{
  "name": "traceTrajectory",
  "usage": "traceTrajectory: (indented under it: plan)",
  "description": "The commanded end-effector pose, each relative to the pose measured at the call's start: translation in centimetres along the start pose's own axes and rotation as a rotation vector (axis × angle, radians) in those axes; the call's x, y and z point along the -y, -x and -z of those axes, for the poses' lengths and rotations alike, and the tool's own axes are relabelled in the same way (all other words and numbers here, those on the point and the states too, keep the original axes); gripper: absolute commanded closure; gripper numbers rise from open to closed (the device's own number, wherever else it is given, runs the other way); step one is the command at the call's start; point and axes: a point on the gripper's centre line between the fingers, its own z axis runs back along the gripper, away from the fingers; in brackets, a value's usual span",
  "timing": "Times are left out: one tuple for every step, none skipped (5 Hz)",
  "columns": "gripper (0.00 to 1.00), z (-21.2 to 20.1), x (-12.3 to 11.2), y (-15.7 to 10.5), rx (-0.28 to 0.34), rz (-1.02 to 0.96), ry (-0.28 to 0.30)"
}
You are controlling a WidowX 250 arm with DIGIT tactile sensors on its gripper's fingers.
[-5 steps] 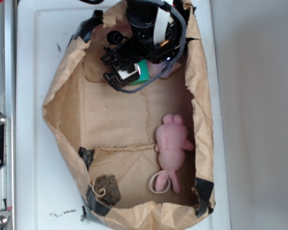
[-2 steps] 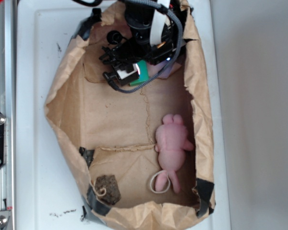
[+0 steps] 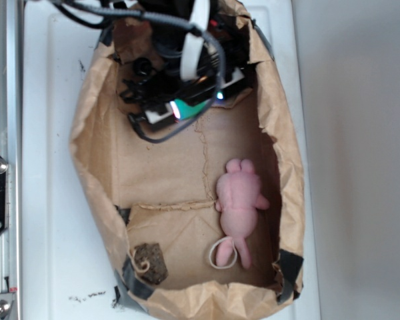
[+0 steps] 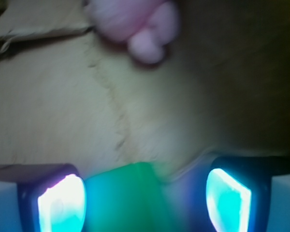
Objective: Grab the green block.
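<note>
We log the green block (image 3: 190, 108) as bright green, plain-faced, blurred to teal-green at the wrist view (image 4: 128, 198). The gripper (image 3: 167, 110) reads black with a white pad; its fingers (image 4: 63, 203) glow cyan-white inside dark frames. The paper bag (image 3: 93, 180) is creased kraft brown, patched with black tape at the corners. The plush toy (image 3: 239, 200) is pale pink (its tail loop looks whitish). A mottled dark brown lump (image 3: 150, 261) carries a pale string. The table (image 3: 47, 200) is white, speckled black.
</note>
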Motion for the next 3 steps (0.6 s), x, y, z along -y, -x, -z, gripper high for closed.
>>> traceTrajectory:
  plan:
    - [0.0,-2.8,0.2,0.6,-0.035,0.049,-0.083]
    - [0.0,-1.9,0.7,0.6,-0.045,0.068,-0.095]
    - [0.0,-1.8,1.3,0.3,-0.042,0.09,-0.125]
